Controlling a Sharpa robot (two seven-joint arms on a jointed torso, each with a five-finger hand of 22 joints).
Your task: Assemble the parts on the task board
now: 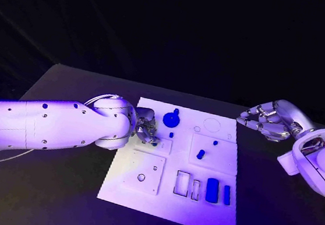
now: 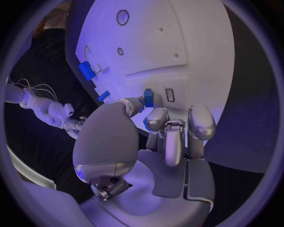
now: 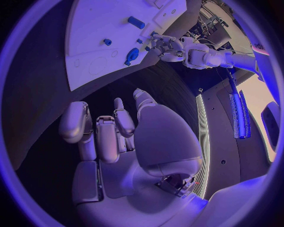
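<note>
The white task board lies mid-table. My left hand rests over its left edge at a small square plate. In the left wrist view the thumb and a finger pinch a small blue part just beside a rectangular slot. My right hand hovers off the board's far right corner with its fingers curled in on nothing. Loose on the board are a round blue part, a blue capsule and a long blue block.
Two tiny blue pegs stand near the board's middle. A thin blue bar lies next to the long block, beside two open rectangular slots. A plate with a round hole sits near left. Black table surrounds the board.
</note>
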